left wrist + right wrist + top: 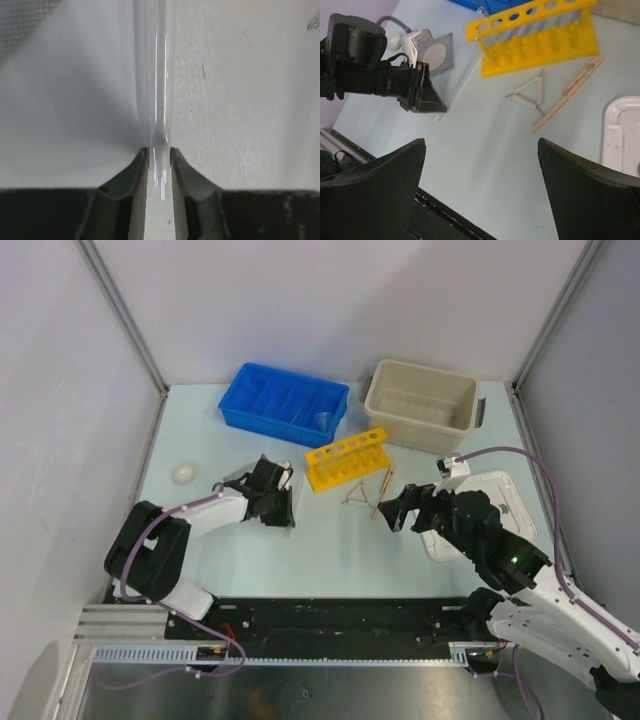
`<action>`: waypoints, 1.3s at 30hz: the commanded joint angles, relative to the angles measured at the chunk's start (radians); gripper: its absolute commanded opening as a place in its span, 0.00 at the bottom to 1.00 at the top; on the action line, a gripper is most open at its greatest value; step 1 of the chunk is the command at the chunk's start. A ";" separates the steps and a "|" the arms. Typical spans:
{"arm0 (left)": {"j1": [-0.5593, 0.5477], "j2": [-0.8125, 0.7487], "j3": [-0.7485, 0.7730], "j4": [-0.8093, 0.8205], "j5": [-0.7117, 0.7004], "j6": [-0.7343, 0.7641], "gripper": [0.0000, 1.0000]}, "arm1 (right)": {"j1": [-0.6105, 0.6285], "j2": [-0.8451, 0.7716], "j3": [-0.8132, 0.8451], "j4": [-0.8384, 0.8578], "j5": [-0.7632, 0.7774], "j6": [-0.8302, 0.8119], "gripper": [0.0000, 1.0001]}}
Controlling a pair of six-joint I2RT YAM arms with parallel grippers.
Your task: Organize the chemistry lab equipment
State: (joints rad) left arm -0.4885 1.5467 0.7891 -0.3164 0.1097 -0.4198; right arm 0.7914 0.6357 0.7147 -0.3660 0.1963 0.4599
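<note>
My left gripper (278,508) (159,152) is low on the table, shut on a clear glass test tube (152,75) that lies flat; the tube also shows in the right wrist view (457,82). The square gauze with white centre (437,52) lies just behind that gripper. The yellow holed rack (346,458) (540,40) stands mid-table with one tube upright in its left end (484,22). The wire triangle (357,497) (527,92) and wooden clamp stick (383,492) (567,92) lie in front of it. My right gripper (392,512) (481,142) is open and empty, beside the clamp stick. A clear funnel (322,420) lies in the blue bin.
The blue divided bin (262,390) and the beige tub (420,375) stand at the back. The white lid (505,502) (622,132) lies under my right arm. A small white rounded object (184,472) sits at the left. Grey walls enclose the table.
</note>
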 commanded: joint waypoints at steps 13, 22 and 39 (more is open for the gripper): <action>-0.147 -0.264 -0.161 -0.044 0.121 -0.125 0.21 | 0.005 0.258 -0.093 0.229 -0.217 0.222 0.99; -0.187 -0.355 -0.205 -0.017 0.177 -0.118 0.21 | -0.001 0.410 -0.119 0.369 -0.289 0.311 0.95; -0.209 -0.557 -0.272 0.110 0.336 -0.098 0.23 | -0.173 0.696 -0.127 0.772 -0.707 0.430 0.71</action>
State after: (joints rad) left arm -0.6880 1.0378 0.5232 -0.2703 0.3756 -0.5236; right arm 0.6617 1.3060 0.5873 0.2470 -0.3573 0.8494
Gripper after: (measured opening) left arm 0.250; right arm 0.739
